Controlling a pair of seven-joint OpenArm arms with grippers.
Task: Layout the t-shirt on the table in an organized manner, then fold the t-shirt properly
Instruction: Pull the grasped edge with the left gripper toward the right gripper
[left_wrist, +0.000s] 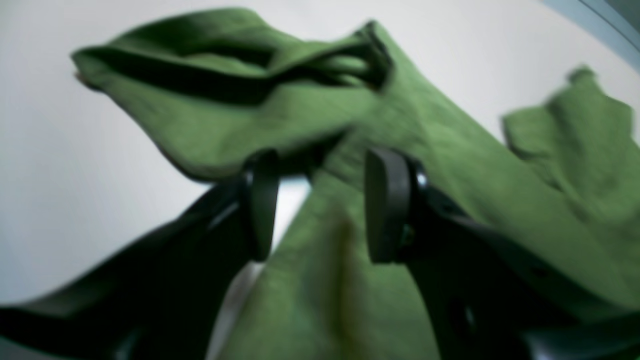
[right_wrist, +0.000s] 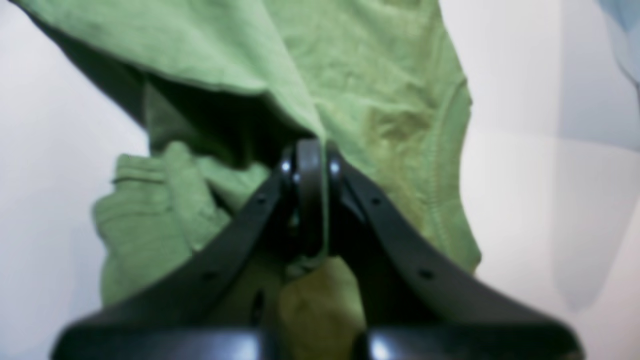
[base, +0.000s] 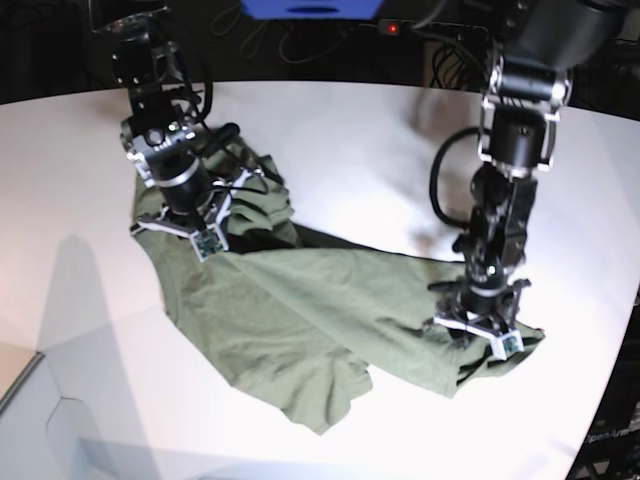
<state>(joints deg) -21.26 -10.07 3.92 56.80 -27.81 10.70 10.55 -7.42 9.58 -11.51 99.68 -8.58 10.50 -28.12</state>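
white laminate fills nearly all of my base view: the table, smooth and glossy, its curved far edge meeting a dark room. behind that edge i see black cabling, a small red light and part of a blue object at the top of the picture. soft shadows fall across the near left of the tabletop, and the surface shows a paler angled patch at the lower left corner. on it lies the t-shirt, olive green and wrinkled, stretched in a loose diagonal from the far left toward the near right, one broad flap spilling toward the front edge. my right gripper stands at the bunched far-left end of the cloth; its wrist camera shows the two black fingers pressed together with a fold of green fabric pinched between them, a hemmed sleeve edge hanging just beside. my left gripper is down at the near-right end, over a crumpled corner; in its wrist view the pads stand apart, with cloth lying between and beneath them but not squeezed. that picture is blurred, so finer contact i cannot tell. white tabletop shows around the shirt in both wrist views.
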